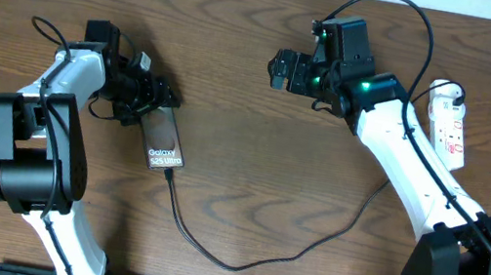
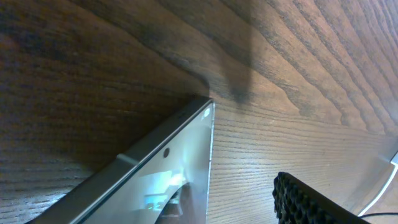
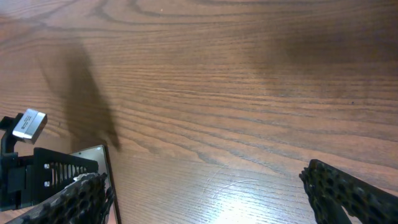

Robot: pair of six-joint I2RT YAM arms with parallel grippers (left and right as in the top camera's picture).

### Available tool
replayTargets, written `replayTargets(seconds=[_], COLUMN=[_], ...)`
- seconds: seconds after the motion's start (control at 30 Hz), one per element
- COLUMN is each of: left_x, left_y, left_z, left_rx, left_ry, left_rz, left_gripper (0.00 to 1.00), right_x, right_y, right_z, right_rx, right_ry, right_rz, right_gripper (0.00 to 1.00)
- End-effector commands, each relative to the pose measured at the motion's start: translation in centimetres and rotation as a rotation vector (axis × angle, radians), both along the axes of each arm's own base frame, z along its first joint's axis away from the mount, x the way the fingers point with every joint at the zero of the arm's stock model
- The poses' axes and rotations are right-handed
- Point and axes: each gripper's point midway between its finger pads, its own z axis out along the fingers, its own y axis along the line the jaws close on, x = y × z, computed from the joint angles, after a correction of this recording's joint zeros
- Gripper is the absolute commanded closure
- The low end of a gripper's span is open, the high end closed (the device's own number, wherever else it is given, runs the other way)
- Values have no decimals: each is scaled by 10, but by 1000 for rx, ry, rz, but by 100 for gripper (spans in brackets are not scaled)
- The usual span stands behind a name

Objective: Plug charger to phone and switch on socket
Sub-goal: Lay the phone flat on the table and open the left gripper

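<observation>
The brown phone (image 1: 163, 144) with white "Galaxy S25 Ultra" lettering lies tilted at left centre, its far end raised. The charger's thin black cable (image 1: 227, 264) meets the phone's near end with its tip, loops across the table and passes under the right arm; I cannot make out its adapter. My left gripper (image 1: 159, 102) sits at the phone's far end, open. In the left wrist view the phone's glossy face (image 2: 180, 168) lies beside one finger (image 2: 311, 202), apart from it. My right gripper (image 1: 282, 69) hangs open and empty over bare wood, its fingers wide apart (image 3: 202, 180). The white socket (image 1: 453, 123) lies at far right.
A black lead (image 1: 448, 88) curls at the socket's far end. The right arm's thick black cable (image 1: 414, 11) arches over the back right. The left gripper's black body (image 3: 37, 177) shows in the right wrist view, next to the phone's corner (image 3: 93, 154).
</observation>
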Motion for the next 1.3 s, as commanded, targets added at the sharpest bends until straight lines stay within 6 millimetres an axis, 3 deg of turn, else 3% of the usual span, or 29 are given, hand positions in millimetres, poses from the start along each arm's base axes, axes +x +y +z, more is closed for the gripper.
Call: replayTargets(seconds=[0.0,0.87,1.27], left_x=[-63,-65,-78], left_y=[39,39,44], left_z=[-76,-75,-75], left_rx=[239,237,274], left_ry=[279,291,344], left_rz=[6,5,-2], left_gripper=[22,23,23], right_x=[0,-1,-2], right_y=[-2,-3,-3], right_z=[3,2,1], right_rx=[-16,-18,-21], right_ry=[-17,-10,-3], right_rz=[2,2,2], right_gripper=[1,1,1])
